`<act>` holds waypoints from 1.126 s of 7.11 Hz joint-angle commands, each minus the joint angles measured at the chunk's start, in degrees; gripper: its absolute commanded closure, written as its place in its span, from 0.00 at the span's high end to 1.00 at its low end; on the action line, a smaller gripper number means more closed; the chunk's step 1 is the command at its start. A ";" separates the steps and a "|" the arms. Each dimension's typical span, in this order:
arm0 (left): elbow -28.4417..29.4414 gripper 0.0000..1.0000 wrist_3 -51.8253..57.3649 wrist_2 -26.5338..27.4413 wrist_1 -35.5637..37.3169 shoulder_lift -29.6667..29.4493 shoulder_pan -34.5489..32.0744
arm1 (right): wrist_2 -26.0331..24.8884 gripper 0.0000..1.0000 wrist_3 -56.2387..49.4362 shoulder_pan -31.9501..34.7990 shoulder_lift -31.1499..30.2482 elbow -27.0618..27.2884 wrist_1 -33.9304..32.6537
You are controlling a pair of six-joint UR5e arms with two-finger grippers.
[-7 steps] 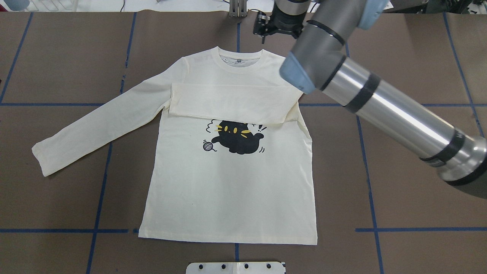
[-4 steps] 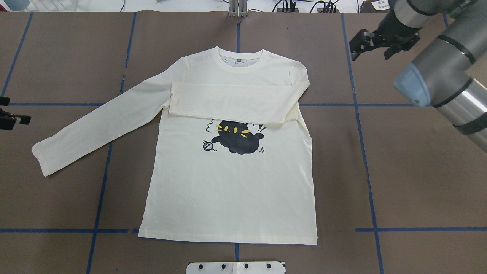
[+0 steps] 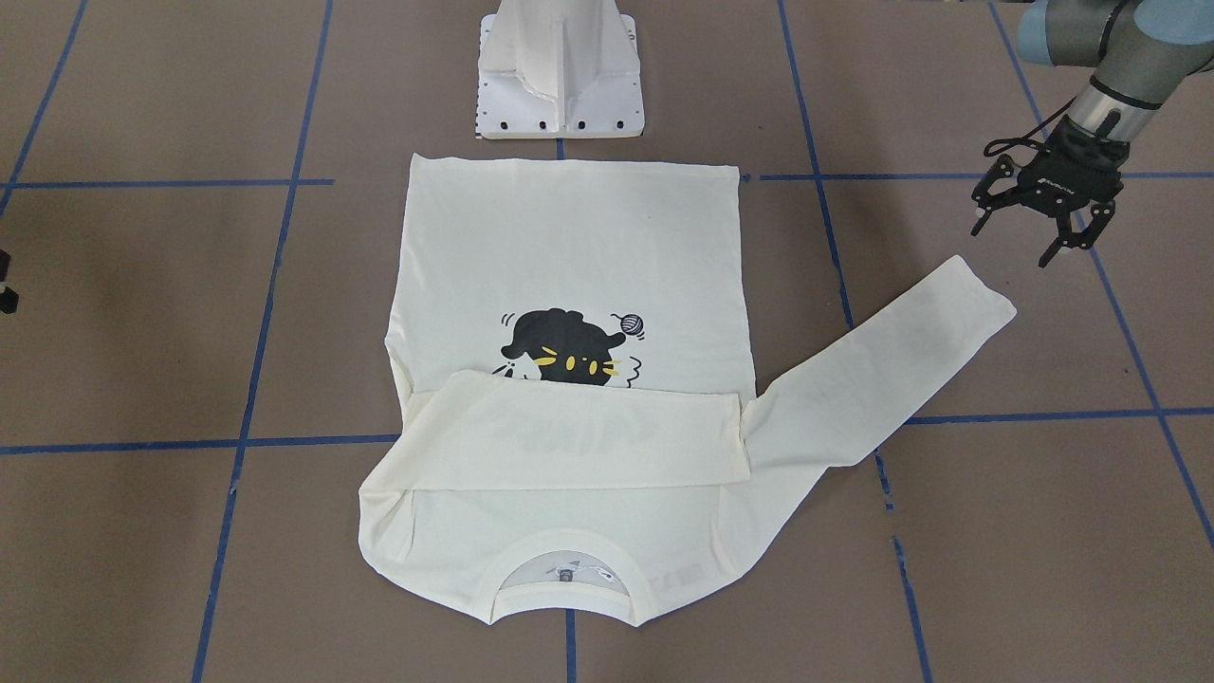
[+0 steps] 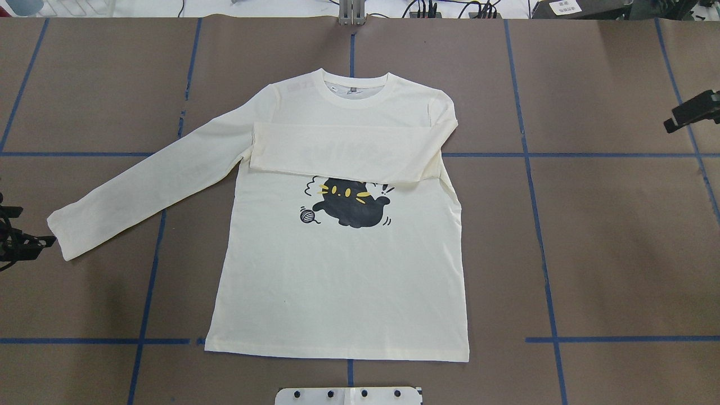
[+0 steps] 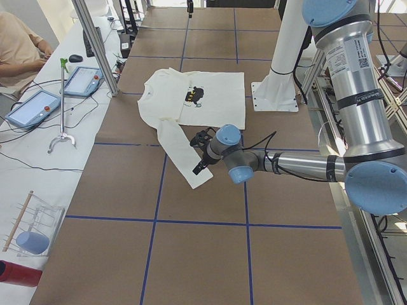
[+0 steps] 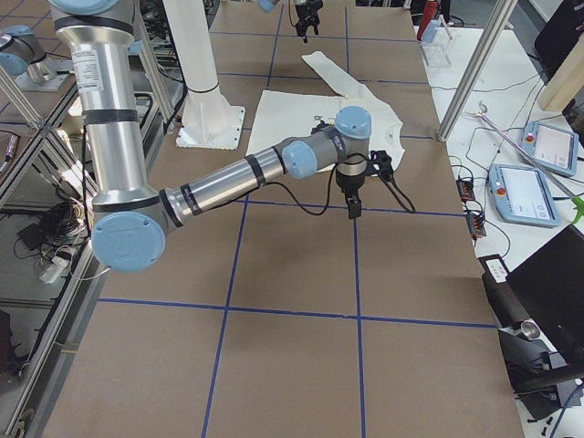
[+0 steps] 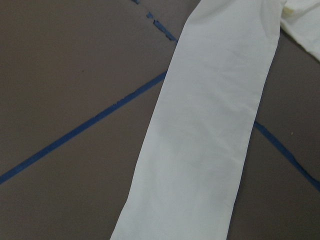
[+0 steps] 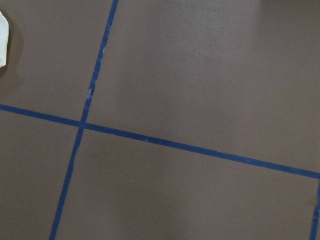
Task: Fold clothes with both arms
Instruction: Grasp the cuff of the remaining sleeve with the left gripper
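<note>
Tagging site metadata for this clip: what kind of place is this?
Likely a robotics lab work cell: a brown table gridded with blue tape, aluminium framing posts beside it, and teach pendants lying alongside.

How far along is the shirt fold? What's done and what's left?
Done: the folded sleeve lies across the cream shirt's chest. In hand: nothing is gripped; the open left gripper hovers by the outstretched sleeve's cuff, and the right gripper is off the cloth, far to the side. Left: fold that sleeve in, then fold the body, which lies flat.
</note>
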 commanded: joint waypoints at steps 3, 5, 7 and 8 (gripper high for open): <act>3.56 0.77 -0.14 4.50 -0.19 -0.62 6.85 | 1.34 1.00 -5.10 4.35 -5.31 2.40 -0.06; 4.09 0.77 -0.14 4.59 -0.19 -1.23 8.35 | 1.34 1.00 -5.10 4.70 -5.66 2.40 -0.14; 4.09 0.68 -0.14 5.47 -0.19 -1.24 8.97 | 1.34 1.00 -5.10 4.88 -5.75 2.40 -0.06; 4.18 0.52 -0.14 6.60 -0.19 -1.24 8.97 | 1.34 1.00 -5.10 4.88 -5.84 2.40 -0.06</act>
